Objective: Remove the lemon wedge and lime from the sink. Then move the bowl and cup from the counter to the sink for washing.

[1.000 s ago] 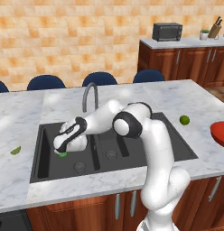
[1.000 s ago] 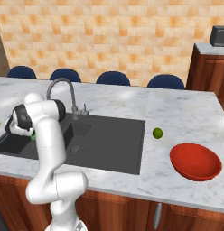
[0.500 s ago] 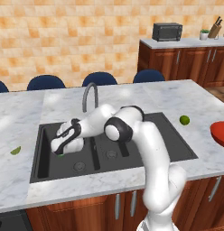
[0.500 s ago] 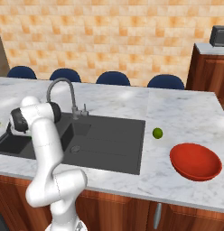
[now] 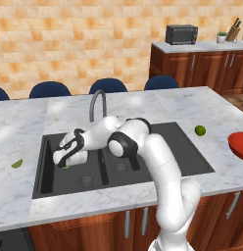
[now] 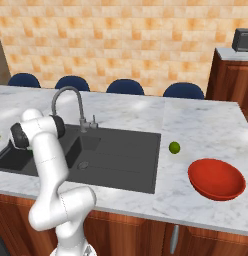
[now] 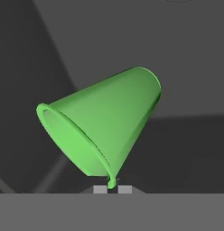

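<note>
The green cup [image 7: 105, 126] hangs tilted over the dark floor of the sink, and my gripper [image 7: 112, 187] is shut on its rim. In the left base view my gripper [image 5: 63, 161] is low inside the left basin of the sink [image 5: 192, 162], with a bit of the cup [image 5: 66, 167] showing green under it. The lime [image 5: 200, 130] [image 6: 174, 147] rests on the marble counter [image 5: 15, 127] to the right of the sink. The lemon wedge [image 5: 16, 163] lies on the counter left of the sink. The red bowl [image 6: 216, 179] [image 5: 238, 145] stands on the counter at the far right.
The curved grey faucet [image 5: 96, 102] [image 6: 68, 100] rises behind the sink, close above my forearm. A divider [image 5: 100, 166] splits the two basins. Blue chair backs [image 5: 108, 84] line the far side of the island. A microwave [image 5: 181, 34] sits on the far counter.
My hand has moved left and lower into the left basin, carrying the cup with it. The lime, bowl and lemon wedge have stayed put.
</note>
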### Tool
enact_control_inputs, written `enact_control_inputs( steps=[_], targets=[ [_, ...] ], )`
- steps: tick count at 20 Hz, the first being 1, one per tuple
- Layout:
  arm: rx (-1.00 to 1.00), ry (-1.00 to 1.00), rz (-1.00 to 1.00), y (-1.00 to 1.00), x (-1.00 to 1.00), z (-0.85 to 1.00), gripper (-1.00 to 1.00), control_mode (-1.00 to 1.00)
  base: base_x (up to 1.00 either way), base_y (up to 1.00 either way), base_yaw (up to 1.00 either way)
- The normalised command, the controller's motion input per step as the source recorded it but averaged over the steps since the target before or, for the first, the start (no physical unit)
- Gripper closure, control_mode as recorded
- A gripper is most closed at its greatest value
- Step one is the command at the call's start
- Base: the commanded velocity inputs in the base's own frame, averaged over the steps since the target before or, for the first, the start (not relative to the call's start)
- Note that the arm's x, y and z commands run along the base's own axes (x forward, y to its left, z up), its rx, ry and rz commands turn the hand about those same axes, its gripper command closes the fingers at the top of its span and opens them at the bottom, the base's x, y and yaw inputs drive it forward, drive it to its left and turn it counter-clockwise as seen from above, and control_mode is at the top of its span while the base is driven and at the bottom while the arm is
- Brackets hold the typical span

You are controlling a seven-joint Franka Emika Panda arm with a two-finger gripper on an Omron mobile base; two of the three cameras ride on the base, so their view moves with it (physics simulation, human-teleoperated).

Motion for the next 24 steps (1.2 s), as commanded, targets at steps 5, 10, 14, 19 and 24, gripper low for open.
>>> enact_control_inputs(
  steps=[5,10,14,19,24],
  targets=[
    [0.00,0.00,0.00,0.00,0.26,-0.16,1.00,-1.00,0.00,0.00,0.00],
    [0.00,0.00,0.00,0.00,0.25,-0.20,1.00,-1.00,0.00,0.00,0.00],
    [0.01,0.00,0.00,0.02,0.25,-0.21,1.00,-1.00,0.00,0.00,0.00],
    [0.04,0.00,0.00,0.07,0.26,-0.26,1.00,-1.00,0.00,0.00,0.00],
    [0.04,0.00,0.00,0.10,0.28,-0.31,1.00,-1.00,0.00,0.00,0.00]
  ],
)
